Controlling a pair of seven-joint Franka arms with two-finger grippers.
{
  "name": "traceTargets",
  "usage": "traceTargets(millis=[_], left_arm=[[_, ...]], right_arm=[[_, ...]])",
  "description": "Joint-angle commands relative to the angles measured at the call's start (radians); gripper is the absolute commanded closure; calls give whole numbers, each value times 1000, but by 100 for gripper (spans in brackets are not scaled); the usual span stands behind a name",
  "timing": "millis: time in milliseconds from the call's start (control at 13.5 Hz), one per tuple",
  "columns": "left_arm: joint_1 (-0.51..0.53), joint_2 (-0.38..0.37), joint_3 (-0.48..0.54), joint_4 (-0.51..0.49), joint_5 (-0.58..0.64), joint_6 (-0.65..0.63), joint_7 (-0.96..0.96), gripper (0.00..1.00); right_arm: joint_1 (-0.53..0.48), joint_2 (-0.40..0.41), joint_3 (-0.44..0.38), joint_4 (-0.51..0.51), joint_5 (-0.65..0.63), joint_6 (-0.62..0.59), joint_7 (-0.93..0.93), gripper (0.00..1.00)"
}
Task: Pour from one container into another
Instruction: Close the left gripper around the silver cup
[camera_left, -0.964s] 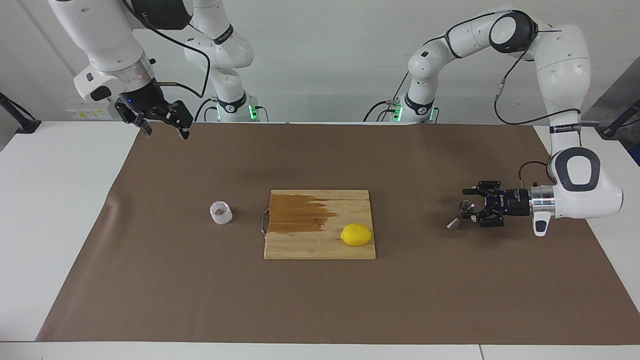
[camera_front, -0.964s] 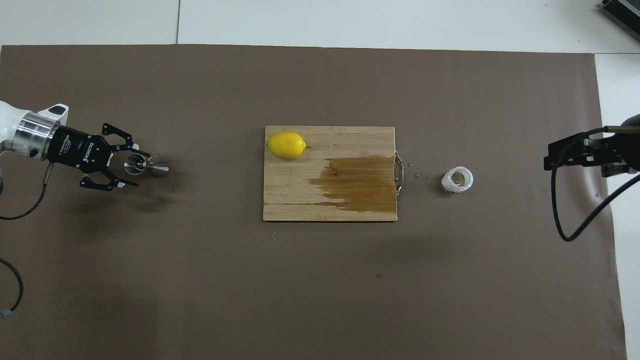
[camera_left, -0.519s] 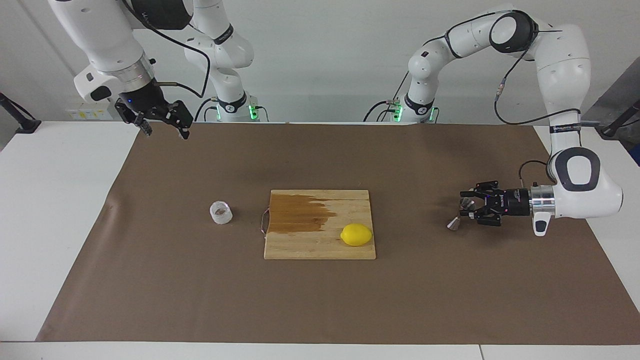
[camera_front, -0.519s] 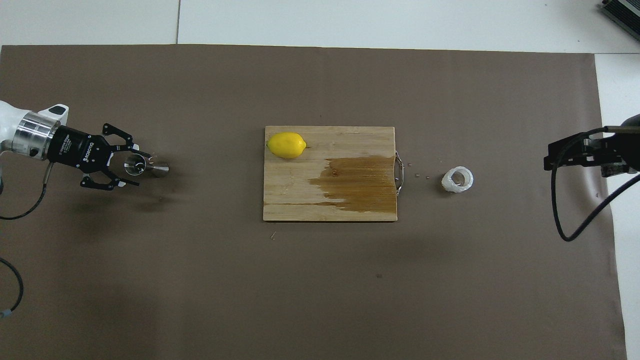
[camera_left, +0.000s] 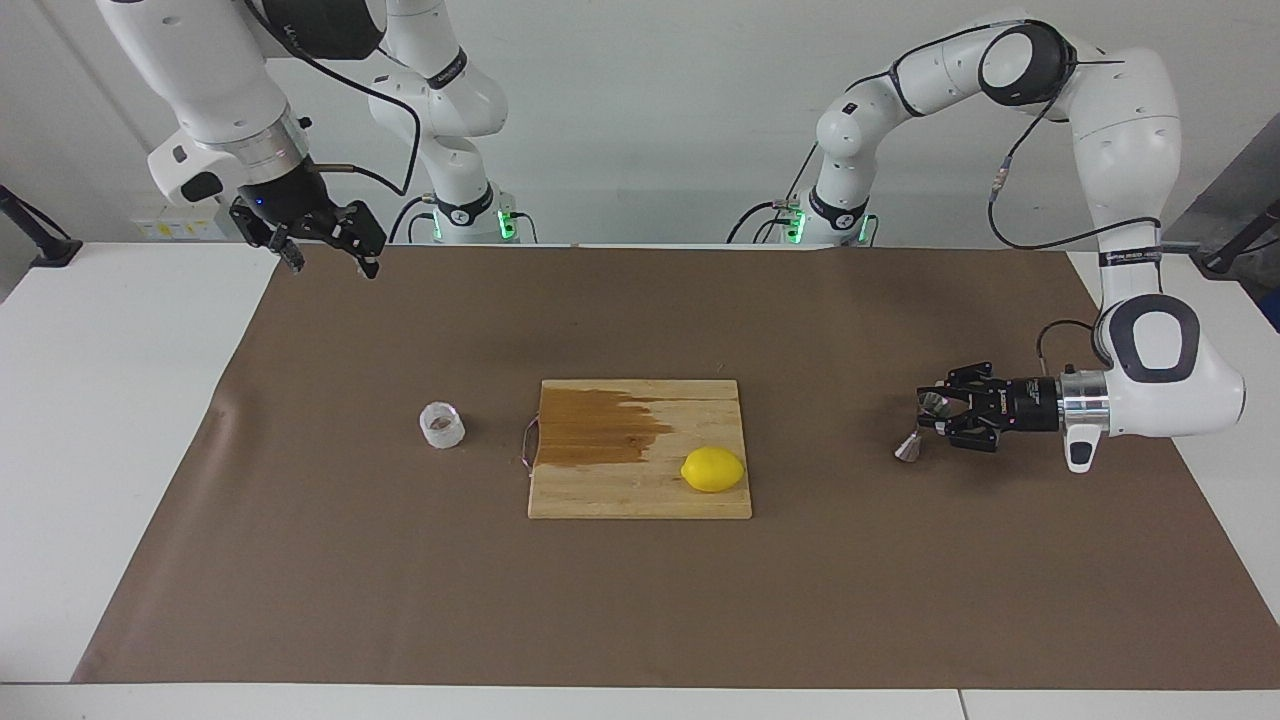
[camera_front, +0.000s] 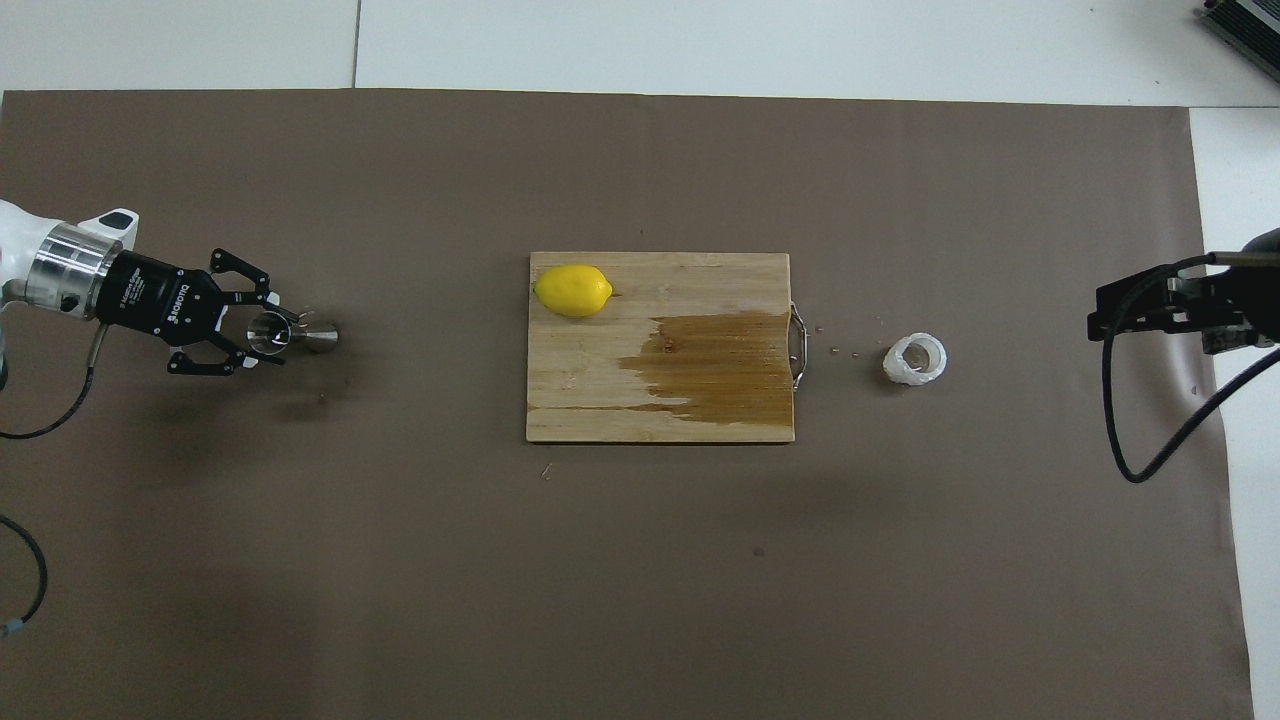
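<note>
The steel jigger (camera_left: 908, 449) stands on the brown mat toward the left arm's end of the table; it also shows in the overhead view (camera_front: 322, 338). My left gripper (camera_left: 933, 414) reaches in sideways, low over the mat, its fingers closed on the jigger's upper cone (camera_front: 270, 332). The translucent plastic cup (camera_left: 441, 426) sits on the mat beside the cutting board's handle, toward the right arm's end (camera_front: 915, 360). My right gripper (camera_left: 328, 258) waits open and empty, raised over the mat's edge at the right arm's end.
A wooden cutting board (camera_left: 640, 495) with a dark wet stain lies mid-table (camera_front: 600, 410). A yellow lemon (camera_left: 713, 469) rests on its corner (camera_front: 573, 290). A few small drops dot the mat between board and cup.
My left gripper's fingers have drawn closer together around the jigger's upper cone. The jigger, the cup and the right arm have not moved.
</note>
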Motion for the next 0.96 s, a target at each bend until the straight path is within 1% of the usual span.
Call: traceTargets(millis=[0,148,371,593,668,816,890], left_arm=[[17,5,-21,-6,3,10,-20,53],[15,5,-24,-5,2,12,-21,53],[12,4,-37,-2,-10,15,-43,59],[3,1,-39,-2,-21,24,-44,59],[1,-2,-42,-2,-30,27,-46,59],[-6,-12,-48,-3,-47,33,-69,64],[-17,-24,-51,-3,-55,35,-79,64]], right_arm=[[-12,-9,9,-6,5,-4,-1,0],[-12,-9,9,-6,5,-4,-1,0],[-12,-9,7,-6,5,-4,-1,0],[-12,-9,9,-6,5,-4,-1,0],[-12,-9,9,-6,5,-4,-1,0],[-12,-9,9,-6,5,-4,-1,0],[-12,-9,9,-6,5,-4,-1,0]])
